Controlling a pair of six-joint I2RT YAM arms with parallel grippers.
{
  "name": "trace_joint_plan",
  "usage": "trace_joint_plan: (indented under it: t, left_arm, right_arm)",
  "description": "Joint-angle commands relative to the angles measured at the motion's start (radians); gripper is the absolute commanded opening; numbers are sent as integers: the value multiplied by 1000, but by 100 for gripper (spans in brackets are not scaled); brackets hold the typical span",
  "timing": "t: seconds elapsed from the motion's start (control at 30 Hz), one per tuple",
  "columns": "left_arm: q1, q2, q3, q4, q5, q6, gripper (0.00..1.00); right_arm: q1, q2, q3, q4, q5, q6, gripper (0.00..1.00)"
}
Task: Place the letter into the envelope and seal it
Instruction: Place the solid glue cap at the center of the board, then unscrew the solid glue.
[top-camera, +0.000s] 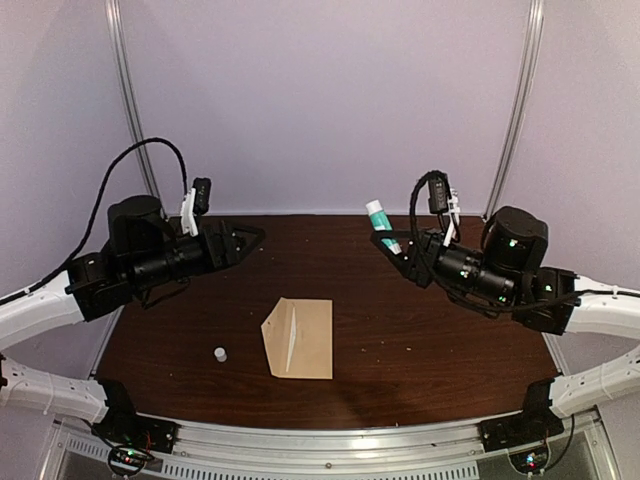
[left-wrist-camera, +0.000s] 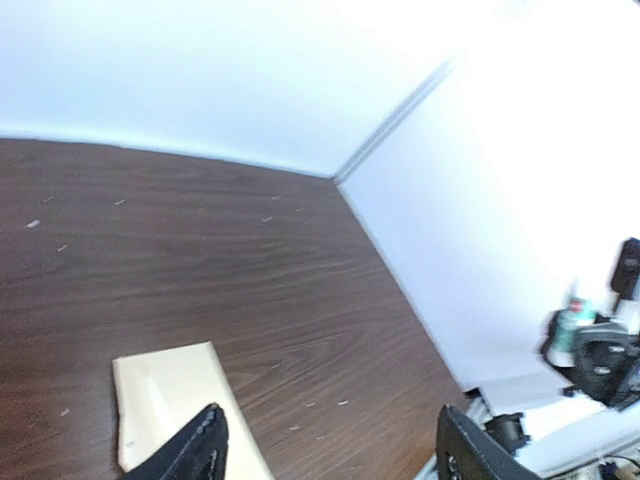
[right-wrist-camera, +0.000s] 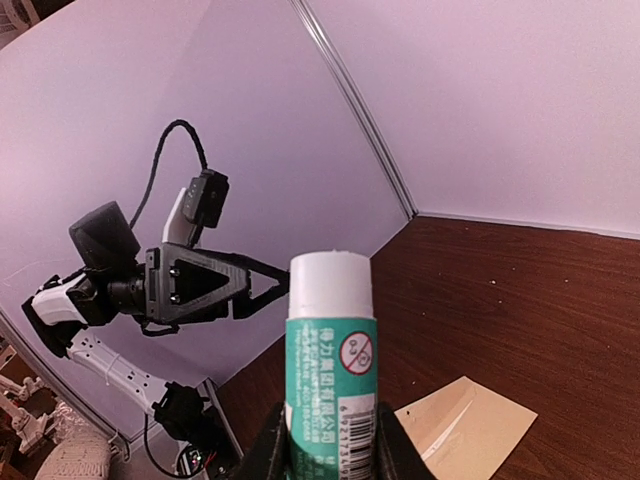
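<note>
The tan envelope (top-camera: 298, 338) lies flat at the table's middle, its pointed flap side towards the left, with a pale strip along a fold. It also shows in the left wrist view (left-wrist-camera: 165, 400) and the right wrist view (right-wrist-camera: 470, 425). The cream letter does not show as a separate sheet. My right gripper (top-camera: 395, 248) is raised at the back right and shut on a green and white glue stick (right-wrist-camera: 330, 350), which is uncapped and points up. My left gripper (top-camera: 256, 237) is raised at the back left, open and empty, with its jaws wide apart (left-wrist-camera: 330, 460).
A small white cap (top-camera: 220, 354) stands on the dark wood table (top-camera: 420, 340) to the left of the envelope. White walls close the back and sides. Small pale specks dot the tabletop.
</note>
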Motion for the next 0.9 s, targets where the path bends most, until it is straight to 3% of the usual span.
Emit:
trace_joint_plan:
  t: [0.0,0.43,0.7,0.87]
  left_arm:
    - [-63,4,14,352,214,22,71]
    - [-211,260,135,627,322,-57,74]
    - [-219,359,201,658,322,-85,73]
    - [-219,367,207,657,326,-101,58]
  right_arm:
    - [-2,18,8,69,-35,25,9]
    - [47,92,36,159,-104,38,8]
    - [81,83,36,143,-85,25,8]
    - [91,89,35,142,-73,20,8]
